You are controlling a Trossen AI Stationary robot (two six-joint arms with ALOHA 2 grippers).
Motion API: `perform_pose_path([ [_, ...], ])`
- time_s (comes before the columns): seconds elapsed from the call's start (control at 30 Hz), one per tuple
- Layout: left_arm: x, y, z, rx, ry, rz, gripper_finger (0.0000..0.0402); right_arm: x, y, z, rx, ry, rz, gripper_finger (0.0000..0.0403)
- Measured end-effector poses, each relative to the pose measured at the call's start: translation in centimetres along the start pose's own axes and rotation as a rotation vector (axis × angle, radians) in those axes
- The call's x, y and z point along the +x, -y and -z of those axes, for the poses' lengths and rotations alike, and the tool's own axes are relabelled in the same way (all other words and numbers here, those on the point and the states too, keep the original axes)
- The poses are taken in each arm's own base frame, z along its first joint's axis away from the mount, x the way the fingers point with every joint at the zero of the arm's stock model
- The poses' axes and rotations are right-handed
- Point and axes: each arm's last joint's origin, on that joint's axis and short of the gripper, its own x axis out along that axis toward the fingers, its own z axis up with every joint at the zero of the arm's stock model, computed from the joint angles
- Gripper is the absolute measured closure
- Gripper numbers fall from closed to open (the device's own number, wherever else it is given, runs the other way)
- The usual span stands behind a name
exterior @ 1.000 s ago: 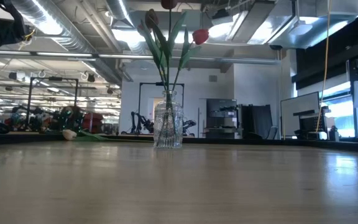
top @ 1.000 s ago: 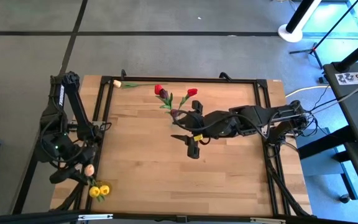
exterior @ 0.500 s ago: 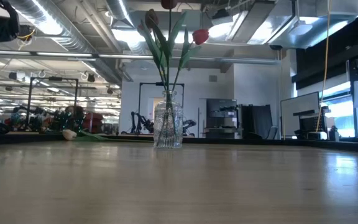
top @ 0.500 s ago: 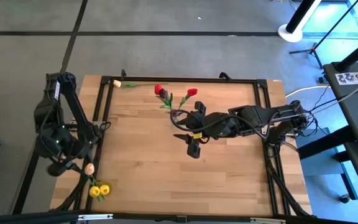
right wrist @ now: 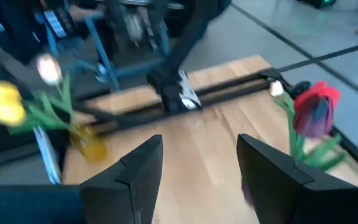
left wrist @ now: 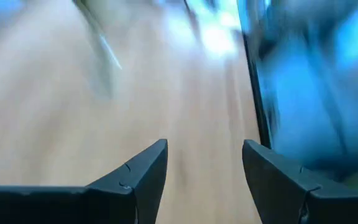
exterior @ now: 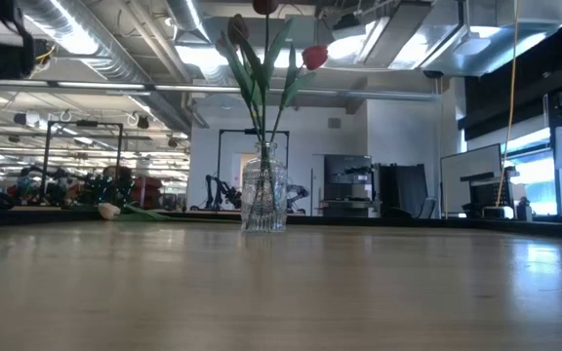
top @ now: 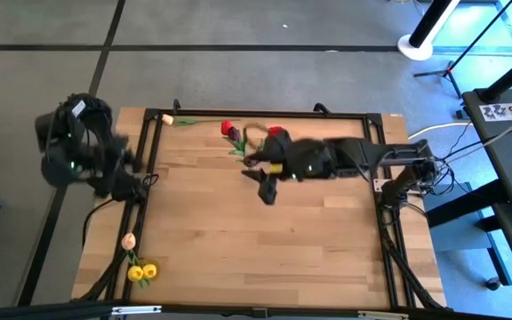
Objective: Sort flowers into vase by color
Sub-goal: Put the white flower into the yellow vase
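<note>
The red and dark maroon artificial tulips (top: 231, 132) with thin green stems stand in a clear ribbed glass vase (exterior: 263, 196) near the far edge of the pale wooden worktop (top: 309, 240). In the high view the right gripper (top: 263, 182) hangs just beside that bunch, on its near side, not touching it. The right wrist view shows its two dark fingers (right wrist: 135, 177) apart with only bare wood between them, and a red-and-maroon tulip head (right wrist: 316, 112) off to one side of them.

A cream tulip (top: 168, 119) lies flat at the far left corner of the worktop, its stem pointing along the far edge. A second clear vase holding yellow tulips (top: 142, 272) and a cream one (top: 128, 241) stands at the near left corner, well apart from both grippers. A black metal frame (top: 149, 156) runs round the worktop's edges.

The right arm reaches in high from the right side, stretched nearly flat across the far half of the worktop. The left arm is folded back and raised over the worktop's left edge; the left gripper (left wrist: 204, 168) has its fingers (left wrist: 143, 171) partly open, holding nothing, with blurred wood beyond them.
</note>
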Motion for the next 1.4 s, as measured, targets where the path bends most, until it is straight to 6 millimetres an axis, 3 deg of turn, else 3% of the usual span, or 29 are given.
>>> perform_pose_path([
  [0.1, -0.5, -2.3, -0.7, -0.200, 0.413, -0.094, 0.0200, 0.1, 1.5, -1.5, 0.061, 0.074, -0.031, 0.0198],
  [0.2, 0.0, -3.0, -0.2, -0.242, 0.702, -0.164, 0.0200, -2.1, 2.3, -4.2, 0.047, 0.227, -0.053, 0.0198],
  [0.37, 1.1, -3.2, 1.1, -0.336, 0.782, -0.213, 0.0200, -5.6, 4.7, -7.6, 0.006, 0.382, -0.073, 0.0198],
  [0.53, 3.3, -1.9, 2.3, -0.394, 0.806, -0.277, 0.0200, -6.1, 8.6, -9.3, -0.074, 0.421, -0.018, 0.0198],
  [0.7, 7.0, -0.2, 3.8, -0.455, 0.862, -0.344, 0.0200, -6.3, 12.9, -9.9, -0.167, 0.399, 0.045, 0.0198],
  [0.83, 9.4, -0.5, 3.4, -0.629, 0.953, -0.455, 0.0200, -6.3, 15.7, -9.9, -0.296, 0.357, 0.131, 0.0198],
  [0.93, 12.2, -0.8, 1.8, -0.687, 0.972, -0.576, 0.0200, -6.8, 17.8, -10.4, -0.400, 0.381, 0.174, 0.0198],
  [1.07, 15.3, -3.1, -0.7, -0.781, 0.981, -0.712, 0.0200, -7.8, 20.7, -11.1, -0.456, 0.436, 0.214, 0.0198],
  [1.17, 16.9, -5.6, -1.4, -0.877, 0.991, -0.812, 0.0200, -8.5, 22.4, -10.9, -0.449, 0.412, 0.226, 0.0198],
  [1.27, 17.6, -8.1, -1.9, -0.970, 1.067, -0.923, 0.0200, -9.7, 23.7, -10.5, -0.426, 0.366, 0.255, 0.0198],
  [1.4, 18.2, -11.8, -2.2, -1.043, 1.039, -1.065, 0.0201, -11.7, 24.3, -10.2, -0.382, 0.340, 0.282, 0.0198],
])
